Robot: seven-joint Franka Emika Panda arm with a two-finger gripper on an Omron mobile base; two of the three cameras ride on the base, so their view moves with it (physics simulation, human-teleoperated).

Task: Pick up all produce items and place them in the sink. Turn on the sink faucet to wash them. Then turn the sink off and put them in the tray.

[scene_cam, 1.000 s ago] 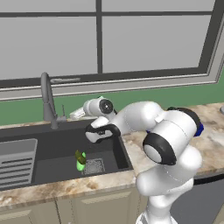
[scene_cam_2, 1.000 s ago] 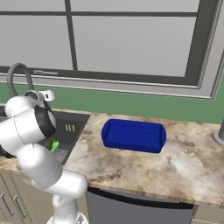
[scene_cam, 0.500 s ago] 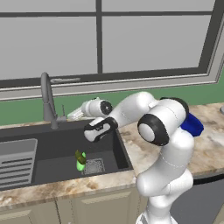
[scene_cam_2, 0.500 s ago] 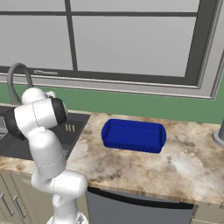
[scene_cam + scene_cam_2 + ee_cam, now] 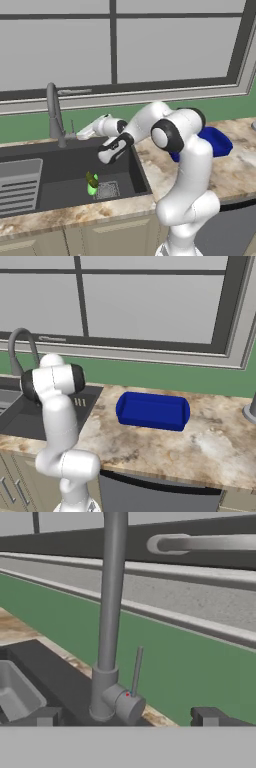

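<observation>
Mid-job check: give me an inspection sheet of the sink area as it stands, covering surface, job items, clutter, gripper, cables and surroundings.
Surface: speckled stone counter, bare around the tray.
Job's things: two produce items, lime green and olive, lie in the sink beside the drain grate; ribbed rack at its left end. Sink faucet stands upright, its thin lever pointing up; no water seen. Blue tray holds nothing.
Clutter: nothing seen.
Gripper: gripper open, holding nothing, facing the faucet base.
Cables: nothing seen.
Surroundings: green wall, window above.
</observation>
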